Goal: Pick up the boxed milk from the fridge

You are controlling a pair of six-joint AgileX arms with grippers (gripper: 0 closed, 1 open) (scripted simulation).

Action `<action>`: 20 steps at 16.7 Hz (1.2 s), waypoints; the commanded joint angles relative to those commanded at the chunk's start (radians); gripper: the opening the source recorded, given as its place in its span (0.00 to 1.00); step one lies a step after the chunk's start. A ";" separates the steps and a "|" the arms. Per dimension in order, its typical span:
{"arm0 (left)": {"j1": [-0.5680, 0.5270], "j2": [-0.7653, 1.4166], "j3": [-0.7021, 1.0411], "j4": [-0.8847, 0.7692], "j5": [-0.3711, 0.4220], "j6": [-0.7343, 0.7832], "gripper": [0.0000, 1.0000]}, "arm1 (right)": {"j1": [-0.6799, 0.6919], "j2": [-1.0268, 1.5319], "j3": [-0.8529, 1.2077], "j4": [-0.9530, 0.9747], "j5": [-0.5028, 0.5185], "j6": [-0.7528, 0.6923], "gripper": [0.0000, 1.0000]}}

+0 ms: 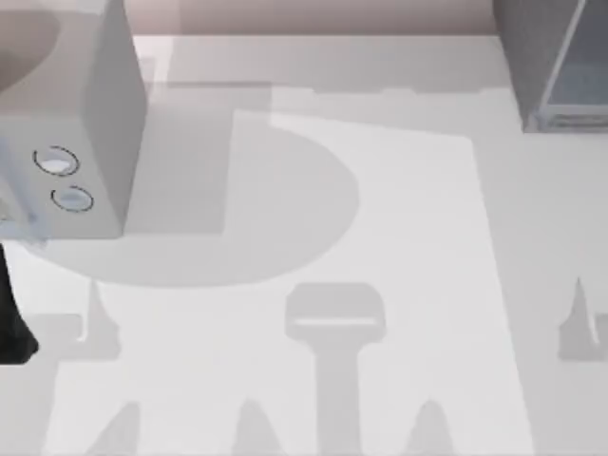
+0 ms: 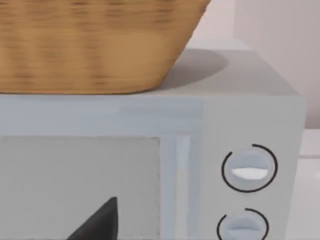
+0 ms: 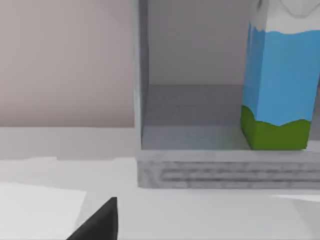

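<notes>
Two arms work at a pale table (image 1: 399,247), and little of either can be seen. From above, a dark piece of the left arm (image 1: 11,313) pokes in at the table's left edge, low beside a light grey box (image 1: 85,123) with two round dials (image 1: 57,161) on its front. Whether either gripper is spread or pressed together cannot be told; each wrist camera catches just one dark wedge of a fingertip at the edge of its picture.

The left wrist camera faces the front of that dialled box (image 2: 200,130) at close range and level with it. A woven basket (image 2: 90,45) sits on top of the box. The dark fingertip (image 2: 100,222) lies in front of the box's pale window.

The right wrist camera looks level into the fridge (image 3: 150,165), which stands open towards it. Its pale frame edge runs upright, and a ribbed sill runs along the bottom. The boxed milk (image 3: 280,85) stands upright on the fridge floor, just behind the sill and away from the upright frame edge. The right arm's dark fingertip (image 3: 100,222) is in front of the sill, well apart from the carton and off to one side of it, nearer the frame edge.

From above, the fridge (image 1: 551,66) is at the table's far right corner.
</notes>
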 joint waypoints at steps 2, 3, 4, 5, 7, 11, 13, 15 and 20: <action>0.000 0.000 0.000 0.000 0.000 0.000 1.00 | 0.000 0.000 0.000 0.001 0.000 0.000 1.00; 0.000 0.000 0.000 0.000 0.000 0.000 1.00 | -0.004 0.011 0.002 0.011 -0.005 0.000 1.00; 0.000 0.000 0.000 0.000 0.000 0.000 1.00 | -0.012 0.031 0.006 0.032 -0.014 0.000 1.00; 0.000 0.000 0.000 0.000 0.000 0.000 1.00 | -0.023 0.062 0.012 0.064 -0.027 -0.001 1.00; 0.000 0.000 0.000 0.000 0.000 0.000 1.00 | -0.057 0.156 0.028 0.159 -0.063 -0.001 1.00; 0.000 0.000 0.000 0.000 0.000 0.000 1.00 | -0.156 0.467 0.064 0.460 -0.160 0.001 1.00; 0.000 0.000 0.000 0.000 0.000 0.000 1.00 | -0.214 0.677 0.079 0.638 -0.215 0.004 1.00; 0.000 0.000 0.000 0.000 0.000 0.000 1.00 | -0.273 0.903 0.092 0.820 -0.271 0.007 1.00; 0.000 0.000 0.000 0.000 0.000 0.000 1.00 | -0.411 1.426 0.125 1.248 -0.400 0.016 1.00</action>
